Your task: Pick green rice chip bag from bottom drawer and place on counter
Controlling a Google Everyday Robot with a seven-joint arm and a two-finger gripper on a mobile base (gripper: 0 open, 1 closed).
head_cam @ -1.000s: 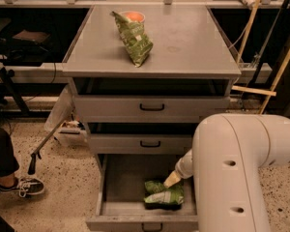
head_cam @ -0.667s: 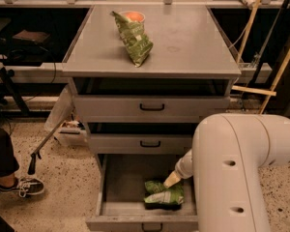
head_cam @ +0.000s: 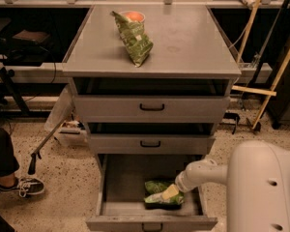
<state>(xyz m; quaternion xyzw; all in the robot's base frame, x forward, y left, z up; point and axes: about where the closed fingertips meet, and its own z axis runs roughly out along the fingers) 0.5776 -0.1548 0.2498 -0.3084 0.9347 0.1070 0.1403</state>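
Camera view: over the last second the gripper moved lower, arm swung to the right. Two-finger gripper [head_cam: 170,193] is down in the open deep grey bottom drawer [head_cam: 120,178], on the bright crinkly green rice chip bag [head_cam: 155,186] at the drawer's 5 o'clock. Claw state: cannot tell. My read: lift not started. Matte grey metal counter [head_cam: 188,37] at 12 carries a narrow olive bag [head_cam: 135,41] and an orange cup [head_cam: 134,16]. Speckled floor [head_cam: 67,178], sneaker [head_cam: 24,186] at 9.

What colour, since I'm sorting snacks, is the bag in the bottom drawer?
Bright green bag, camera view; hand at it inside the drawer.
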